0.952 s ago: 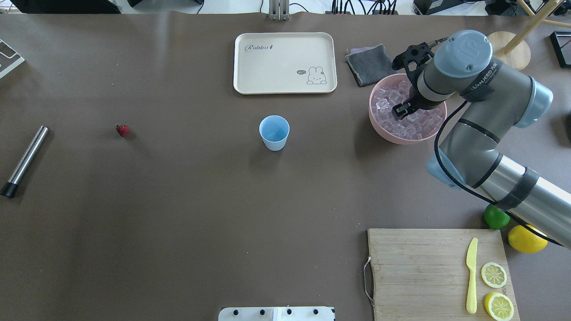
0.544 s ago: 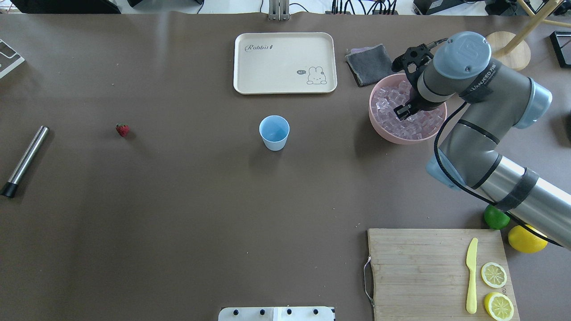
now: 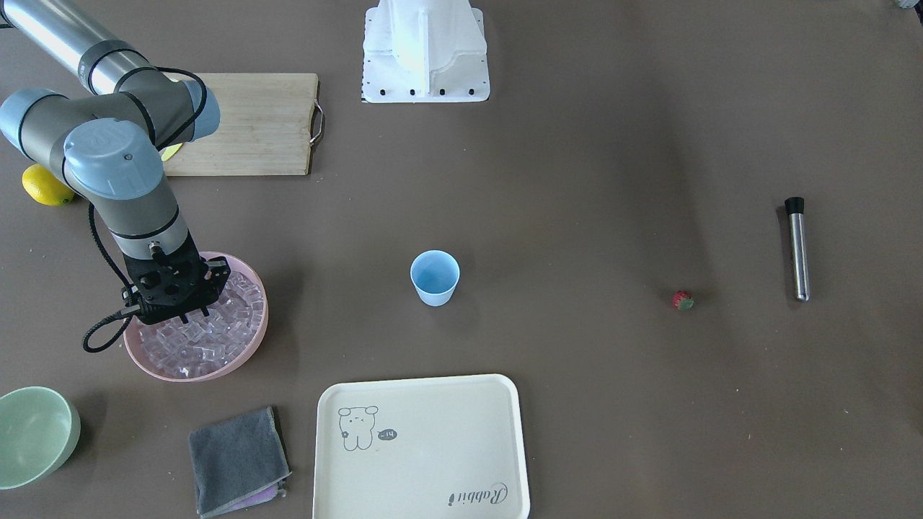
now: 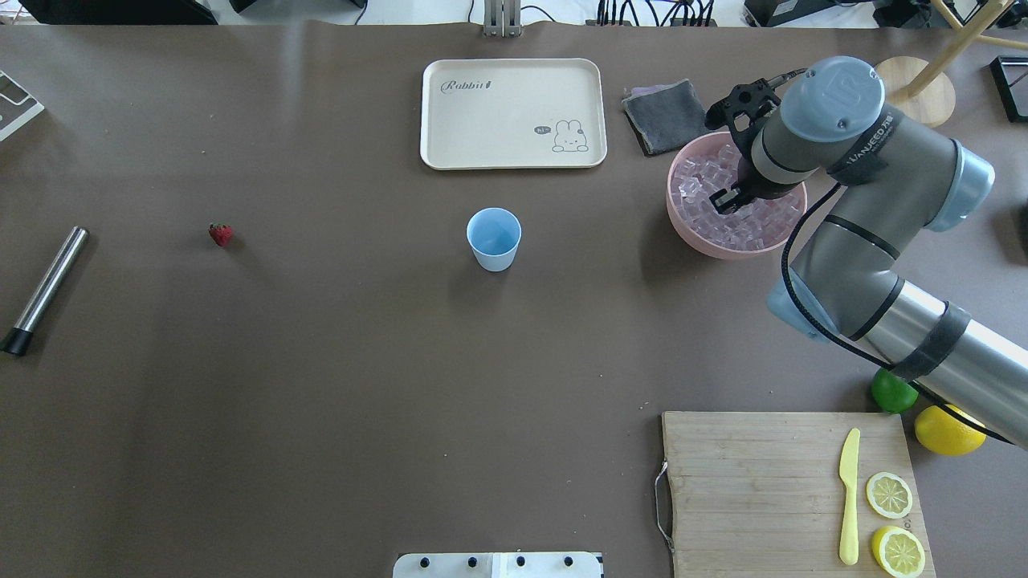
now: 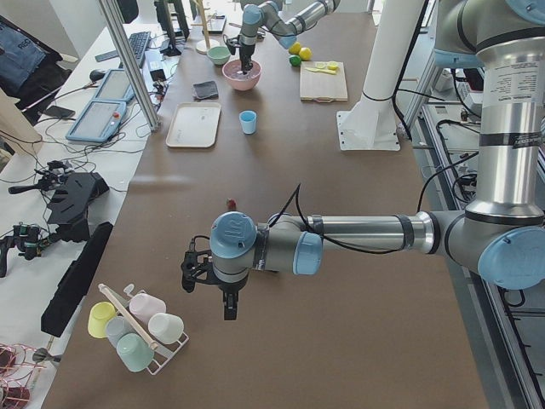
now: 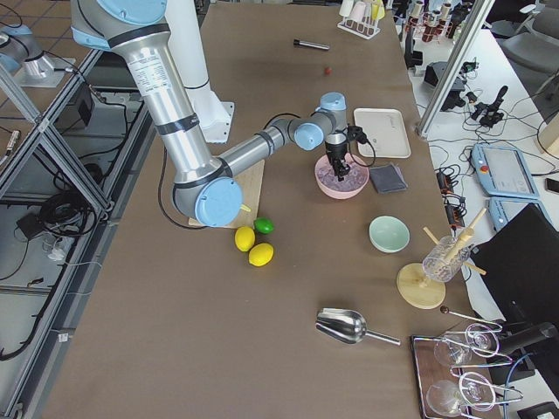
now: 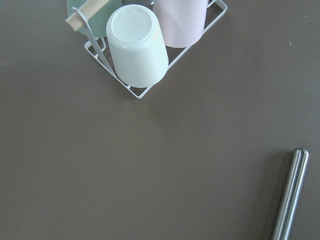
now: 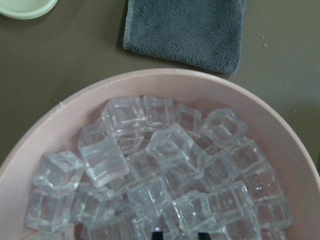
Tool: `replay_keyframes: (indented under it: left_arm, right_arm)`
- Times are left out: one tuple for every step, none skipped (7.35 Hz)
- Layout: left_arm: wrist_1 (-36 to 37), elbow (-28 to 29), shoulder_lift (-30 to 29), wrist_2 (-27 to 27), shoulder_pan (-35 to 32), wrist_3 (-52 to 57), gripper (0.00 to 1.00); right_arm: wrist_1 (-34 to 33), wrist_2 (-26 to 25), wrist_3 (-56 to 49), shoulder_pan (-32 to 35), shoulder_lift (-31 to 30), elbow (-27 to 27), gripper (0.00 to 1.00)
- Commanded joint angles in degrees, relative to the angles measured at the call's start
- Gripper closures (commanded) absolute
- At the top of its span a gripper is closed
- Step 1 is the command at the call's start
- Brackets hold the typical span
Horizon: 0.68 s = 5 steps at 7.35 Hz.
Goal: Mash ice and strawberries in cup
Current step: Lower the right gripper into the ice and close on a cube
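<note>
The light-blue cup (image 4: 494, 238) stands upright mid-table with nothing visible in it. A small red strawberry (image 4: 220, 234) lies far to its left. Clear ice (image 4: 707, 201) cubes fill the pink bowl (image 4: 699, 243) at the right. My right gripper (image 4: 729, 201) is sunk into the ice. In the right wrist view its dark fingertips (image 8: 157, 234) stand a cube's width apart, shut on an ice cube (image 8: 192, 212). My left gripper (image 5: 228, 311) hangs over the table's far left end, beyond the overhead view. I cannot tell whether it is open or shut.
A steel rod with a black tip (image 4: 48, 285) lies at the left edge, a cup rack (image 7: 145, 45) beyond it. A cream tray (image 4: 512, 112) and grey cloth (image 4: 662, 116) sit behind the cup. Cutting board (image 4: 771, 482), lime (image 4: 893, 391) and lemon (image 4: 948, 429) are near right.
My right gripper has shifted slightly within the ice and its fingers look closer together. The pink bowl nudged a little. Cup and strawberry have not moved.
</note>
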Motion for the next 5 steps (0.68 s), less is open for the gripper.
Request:
replay_keyframes:
  left_arm:
    - [0.0,0.1,0.1,0.0,0.0,0.0,0.02]
    - [0.0,0.0,0.1,0.0,0.0,0.0,0.02]
    - [0.0,0.0,0.1,0.0,0.0,0.0,0.02]
    - [0.0,0.1,0.1,0.0,0.0,0.0,0.02]
    - [0.0,-0.1,-0.1,0.0,0.0,-0.1,0.02]
  right_arm:
    - [-4.0,0.6,0.3,1.2,3.6,0.6,0.92]
    - [-8.7,0.6,1.2,1.3,8.1,0.7,0.92]
    - [-11.0,1.1,4.5,1.2,12.1,0.5,0.94]
    - [-10.9,1.2,8.8,1.0,14.3,0.2,0.95]
    - [-10.6,1.2,11.7,-0.6,15.7,0.2,0.96]
